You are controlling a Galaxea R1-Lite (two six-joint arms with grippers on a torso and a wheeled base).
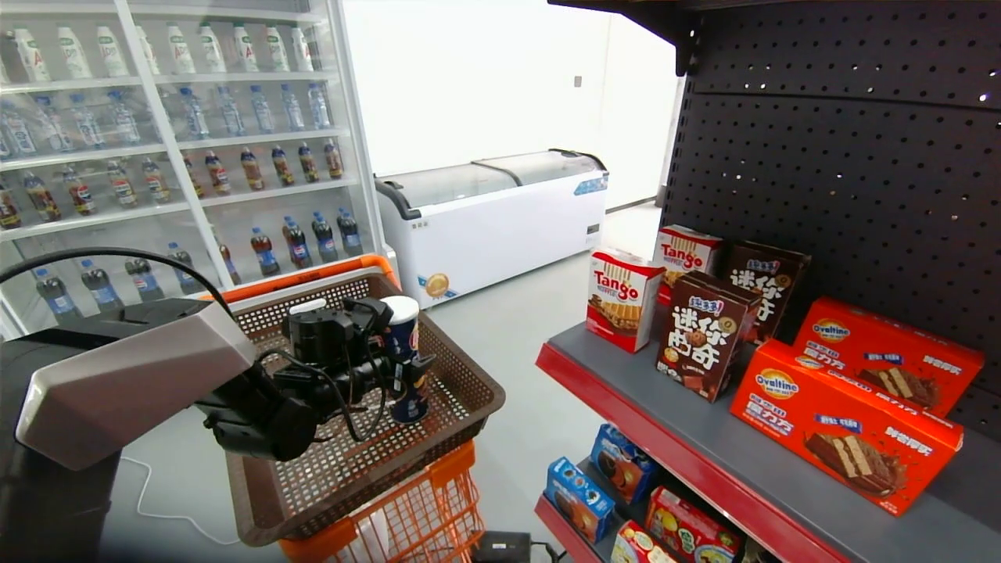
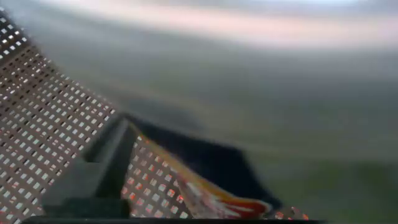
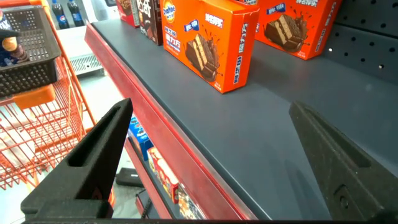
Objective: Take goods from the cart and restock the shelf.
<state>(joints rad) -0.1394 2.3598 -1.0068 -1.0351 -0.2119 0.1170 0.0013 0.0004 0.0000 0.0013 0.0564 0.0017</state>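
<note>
**Head view.** The left gripper (image 1: pixel 410 366) is over the brown basket (image 1: pixel 461 356) that sits on top of the orange cart (image 1: pixel 422 516). Its fingers are closing around a blue canister (image 1: pixel 405 336) with a white lid, upright inside the basket near the far right wall. Whether the canister's base touches the basket floor cannot be told. To the right, the grey shelf (image 1: pixel 626 383) with a red front edge carries two red-and-white wafer boxes (image 1: pixel 622 297), two brown boxes (image 1: pixel 708 336) and two orange boxes (image 1: pixel 844 426), set in two rows, one near the front edge and one behind it. A lower shelf level holds blue boxes (image 1: pixel 579 496). Behind the cart stand a drinks cooler (image 1: pixel 180 148) and a chest freezer (image 1: pixel 493 211).

**Left wrist view.** This view is blurred. The basket's perforated mesh (image 2: pixel 43 118) and one dark finger (image 2: pixel 106 168) can be made out.

**Right wrist view.** The right gripper (image 3: pixel 211 177) hangs just above the shelf board (image 3: pixel 261 143), with its fingers (image 3: pixel 93 162) spread wide. An orange box (image 3: pixel 208 43) stands farther along the board. The cart's wire frame (image 3: pixel 37 137) lies beyond the shelf's red edge.
</note>
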